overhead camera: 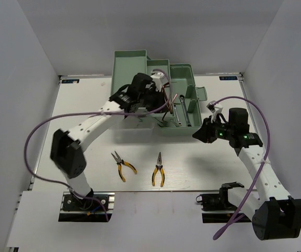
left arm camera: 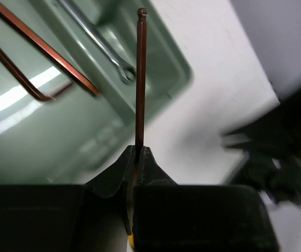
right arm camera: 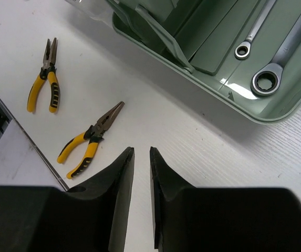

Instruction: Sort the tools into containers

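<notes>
Pinching the thin hex key (left arm camera: 140,79) by one end, your left hand (left arm camera: 138,150) must squeeze hard; it is stiff, light, slippery.

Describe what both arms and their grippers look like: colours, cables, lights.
The left arm and right arm have white links, black joint housings and trailing purple cables. Green lights glow on the right wrist. The left gripper and right gripper have black wedge-shaped fingers.

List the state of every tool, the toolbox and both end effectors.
Left end effector, shut on hex key.
Right end effector, slightly open, empty.
Other hex keys, lying in toolbox.
Wrenches, lying in toolbox.
Pliers, lying on table.
Toolbox, open.
</notes>
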Motion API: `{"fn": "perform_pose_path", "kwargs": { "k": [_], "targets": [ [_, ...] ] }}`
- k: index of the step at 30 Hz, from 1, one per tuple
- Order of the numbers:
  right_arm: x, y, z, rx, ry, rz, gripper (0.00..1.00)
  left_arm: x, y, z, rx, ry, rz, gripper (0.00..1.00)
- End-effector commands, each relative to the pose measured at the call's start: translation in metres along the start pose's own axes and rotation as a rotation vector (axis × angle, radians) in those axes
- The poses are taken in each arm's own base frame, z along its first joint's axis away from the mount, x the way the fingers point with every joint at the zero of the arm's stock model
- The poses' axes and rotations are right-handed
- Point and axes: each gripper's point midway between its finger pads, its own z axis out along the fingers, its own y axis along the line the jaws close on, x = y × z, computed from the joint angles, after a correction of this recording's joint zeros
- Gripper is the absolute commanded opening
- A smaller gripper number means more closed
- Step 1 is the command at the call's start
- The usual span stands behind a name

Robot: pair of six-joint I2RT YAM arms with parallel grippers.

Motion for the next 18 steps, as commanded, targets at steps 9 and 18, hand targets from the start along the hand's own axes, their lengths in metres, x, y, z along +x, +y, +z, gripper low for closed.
{"fn": "perform_pose_path", "kwargs": {
  "k": [9, 18],
  "targets": [
    [-0.002, -0.001, 0.0, -0.004, -0.024, -0.029, 0.31, -0.107, 0.053, 0.037, -0.339, -0.209, 0.026, 0.0],
    [0.001, 0.0, 0.003, -0.025, -0.001, -0.013, 0.4, -0.104, 0.087, 0.038, -0.51, -0.163, 0.097, 0.0]
  ]
}}
